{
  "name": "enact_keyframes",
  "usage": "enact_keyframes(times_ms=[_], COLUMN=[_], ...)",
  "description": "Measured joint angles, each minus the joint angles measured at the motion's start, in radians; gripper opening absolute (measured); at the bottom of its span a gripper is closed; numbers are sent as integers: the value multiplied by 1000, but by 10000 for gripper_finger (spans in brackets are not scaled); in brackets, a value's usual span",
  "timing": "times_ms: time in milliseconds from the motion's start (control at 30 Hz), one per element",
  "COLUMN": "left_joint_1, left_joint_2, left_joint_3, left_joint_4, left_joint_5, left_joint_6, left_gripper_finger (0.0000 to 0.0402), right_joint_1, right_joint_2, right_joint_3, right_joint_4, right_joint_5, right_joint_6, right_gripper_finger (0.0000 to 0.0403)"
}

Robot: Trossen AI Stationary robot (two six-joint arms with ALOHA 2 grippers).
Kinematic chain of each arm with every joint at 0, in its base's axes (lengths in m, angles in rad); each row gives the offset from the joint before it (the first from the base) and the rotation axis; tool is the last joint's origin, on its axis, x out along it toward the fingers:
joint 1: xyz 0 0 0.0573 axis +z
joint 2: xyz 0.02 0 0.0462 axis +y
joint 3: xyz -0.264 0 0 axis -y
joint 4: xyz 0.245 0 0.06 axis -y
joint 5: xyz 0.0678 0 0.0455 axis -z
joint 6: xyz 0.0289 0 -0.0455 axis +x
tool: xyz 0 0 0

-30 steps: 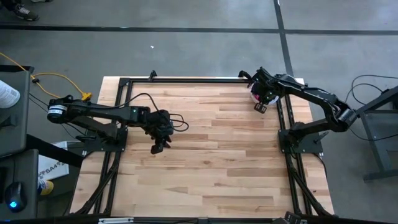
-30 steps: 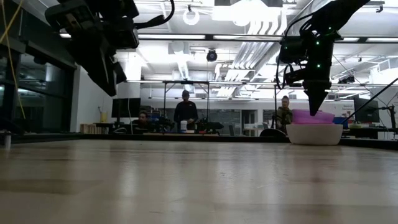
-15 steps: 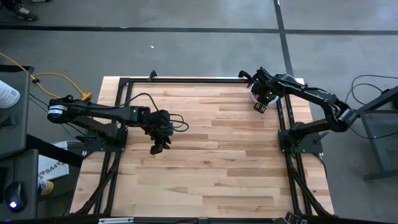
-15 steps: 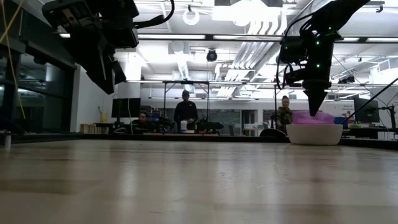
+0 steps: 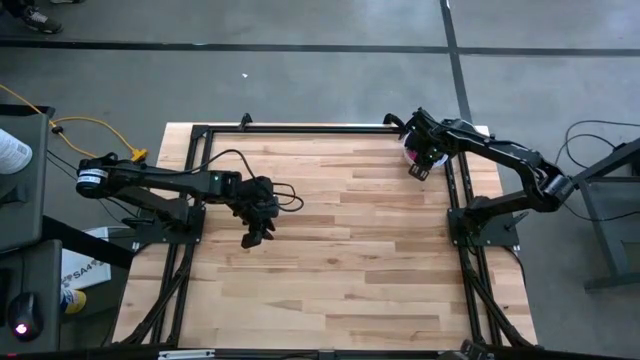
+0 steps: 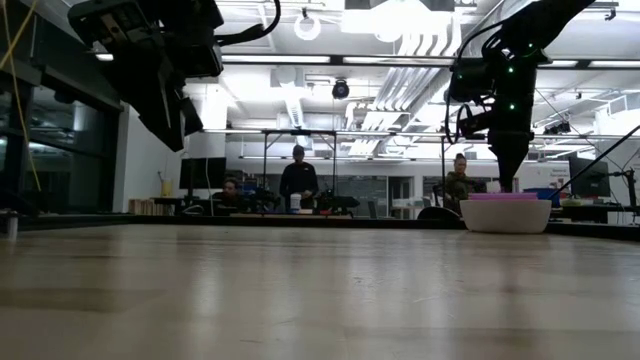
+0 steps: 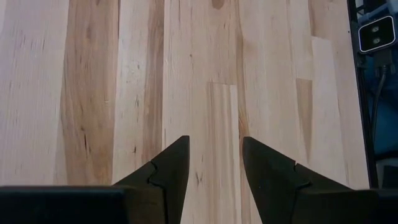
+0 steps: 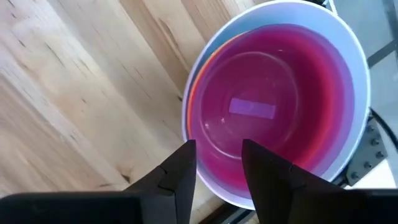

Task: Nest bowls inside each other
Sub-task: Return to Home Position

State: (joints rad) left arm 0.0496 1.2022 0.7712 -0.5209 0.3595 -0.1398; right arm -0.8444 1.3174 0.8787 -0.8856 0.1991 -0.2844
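Change: round purple plastic bowl [image 8: 273,106] had dropped from a tilt to lie level inside the nest.
Nest: outermost white plastic bowl [image 6: 505,215] stood at the wooden table's [image 5: 340,260] 1 o'clock corner.
Right gripper [image 8: 217,141]: fingers parted, empty, directly above that bowl. Exit judged straight up.
Left gripper [image 5: 252,238]: parted, empty, at 9 o'clock, well apart.

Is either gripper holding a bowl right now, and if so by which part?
Nothing is held. The right gripper is open above the purple bowl, nested in the white bowl; the left gripper is open over the table.
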Motion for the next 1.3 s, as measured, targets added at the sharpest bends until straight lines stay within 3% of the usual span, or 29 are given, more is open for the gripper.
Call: enact_keyframes(times_ms=[267,600,967,1300], left_joint_1=[0,2,2,2], left_joint_2=[0,0,0,0], left_joint_3=[0,0,0,0], left_joint_4=[4,61,101,104], left_joint_5=[0,-1,-1,-26], left_joint_6=[3,11,-55,-257], left_gripper_finger=[150,150,150,150], right_joint_1=[73,344,596,758], right_joint_2=[-4,-11,-11,-11], right_joint_3=[0,0,0,0], right_joint_4=[-1,24,366,601], right_joint_5=[-39,-59,-79,-126], right_joint_6=[52,218,445,634], right_gripper_finger=[122,121,121,121])
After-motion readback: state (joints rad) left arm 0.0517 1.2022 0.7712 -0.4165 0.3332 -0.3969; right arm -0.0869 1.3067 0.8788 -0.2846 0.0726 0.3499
